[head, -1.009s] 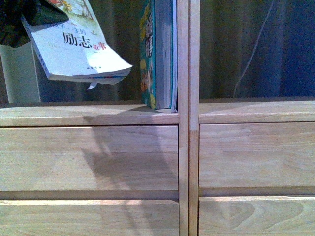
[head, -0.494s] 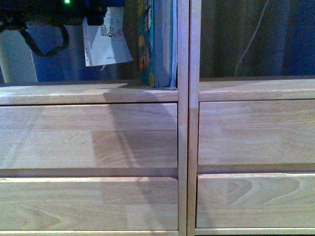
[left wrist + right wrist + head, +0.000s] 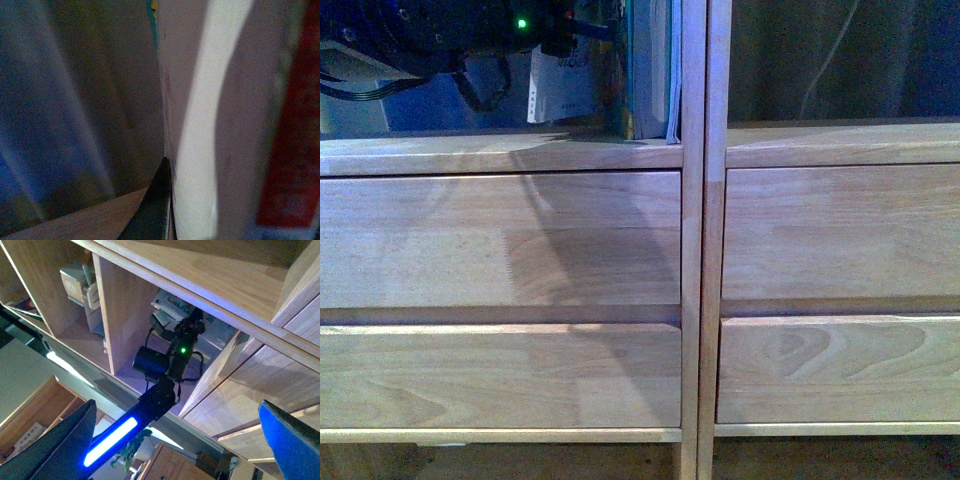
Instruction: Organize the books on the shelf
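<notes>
Pale wood fills the front view: the shelf with 4 drawer fronts below, 2 open compartments above and a dark curtain behind. We're at the insertion step. The left claw is inside the left compartment, apparently clamped on the thin white book, which is held upright over the board, near the teal books standing against the central divider. In the left wrist view 1 dark finger lies flat on the cover; the other is out of sight. The next move, we'd say, calls for sliding the book sideways to the teal books, settling it on the board, then letting go. The right claw sits below, fingers wide apart and empty. The book's top is cut off, the wrist view is blurred, and we can't tell whether the book's lower edge touches the board.
</notes>
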Motion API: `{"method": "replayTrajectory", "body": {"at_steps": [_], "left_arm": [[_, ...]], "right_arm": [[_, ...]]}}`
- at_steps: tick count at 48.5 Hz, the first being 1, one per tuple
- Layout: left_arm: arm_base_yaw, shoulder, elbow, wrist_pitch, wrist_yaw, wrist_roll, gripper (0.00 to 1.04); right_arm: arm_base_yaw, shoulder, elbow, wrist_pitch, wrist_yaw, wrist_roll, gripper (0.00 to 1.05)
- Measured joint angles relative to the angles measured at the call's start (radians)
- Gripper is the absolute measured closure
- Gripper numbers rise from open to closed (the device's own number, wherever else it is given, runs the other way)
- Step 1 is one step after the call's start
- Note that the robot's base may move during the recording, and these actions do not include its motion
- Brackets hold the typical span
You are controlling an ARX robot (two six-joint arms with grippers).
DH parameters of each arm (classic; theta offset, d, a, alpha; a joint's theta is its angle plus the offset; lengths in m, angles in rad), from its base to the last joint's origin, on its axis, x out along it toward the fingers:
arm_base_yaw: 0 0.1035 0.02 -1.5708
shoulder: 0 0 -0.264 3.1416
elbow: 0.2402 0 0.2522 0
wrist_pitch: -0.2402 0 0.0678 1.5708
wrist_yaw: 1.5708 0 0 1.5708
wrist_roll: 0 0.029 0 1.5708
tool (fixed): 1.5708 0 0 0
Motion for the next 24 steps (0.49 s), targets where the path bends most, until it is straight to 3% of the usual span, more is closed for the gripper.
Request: {"method": "replayTrajectory", "body": {"at_steps": [20, 24], "left_arm": [[0.001, 0.054, 0.031, 0.018, -0.003, 0.06, 0.98], [0.0, 0.054, 0.03, 0.024, 0.004, 0.064, 0.89]], "right_arm": [[-0.01, 0.031, -0.015, 0.036, 0.013, 0.025, 0.07], [-0.008, 0.032, -0.016, 0.041, 0.016, 0.025, 0.07]]}}
